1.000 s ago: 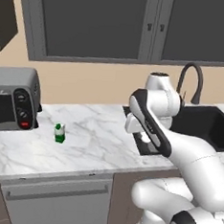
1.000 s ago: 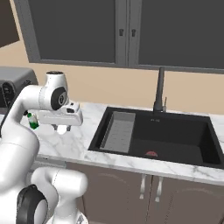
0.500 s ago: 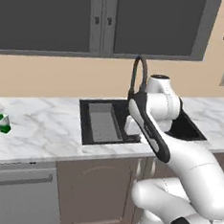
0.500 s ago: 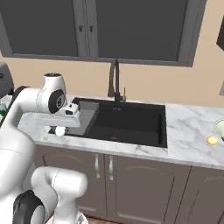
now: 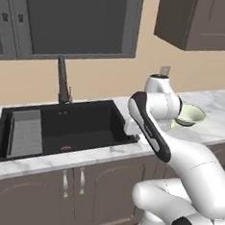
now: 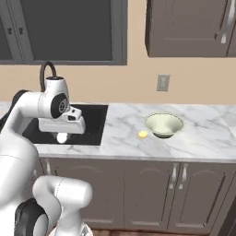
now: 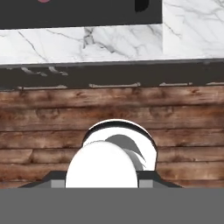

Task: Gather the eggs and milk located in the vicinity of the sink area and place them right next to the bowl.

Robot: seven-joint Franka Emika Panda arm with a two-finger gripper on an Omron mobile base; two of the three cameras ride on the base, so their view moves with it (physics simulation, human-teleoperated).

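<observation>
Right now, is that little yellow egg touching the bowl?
Apart. The right base view shows bare marble between the egg and the bowl.

place: kitchen | signs: sink (image 5: 79, 126) with faucet (image 5: 63, 80), marble counter (image 6: 193, 138) (cabinets (image 6: 189, 27) above)

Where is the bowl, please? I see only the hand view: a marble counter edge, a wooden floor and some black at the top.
Observer: The wide pale cream-green bowl stands on the white marble counter, to the right of the black rectangular sink in the right base view.
Operator: Is an egg lying near it?
Observer: Yes. A tiny yellow-orange oval egg lies on the counter just left of the bowl, close to it but apart.
Operator: What is inside the sink?
Observer: A flat red round thing lies on the bottom, and a grey rectangular rack sits at the far end from the bowl.
</observation>
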